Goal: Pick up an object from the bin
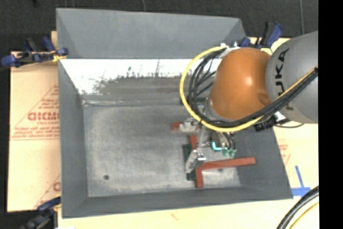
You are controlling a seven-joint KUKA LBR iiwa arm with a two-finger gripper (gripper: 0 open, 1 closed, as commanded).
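Hand (199, 154) over red L-shaped bar (228, 163) at right of bin (134, 137), grip state unclear; "UKA" on arm (292, 78).

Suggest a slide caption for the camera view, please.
Hand low in the bin's right half, by a red L-shaped piece and small green bits.

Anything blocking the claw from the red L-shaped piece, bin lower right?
Nothing visible. The claw is right at the corner of the red L-shaped piece; a dark green piece lies alongside.
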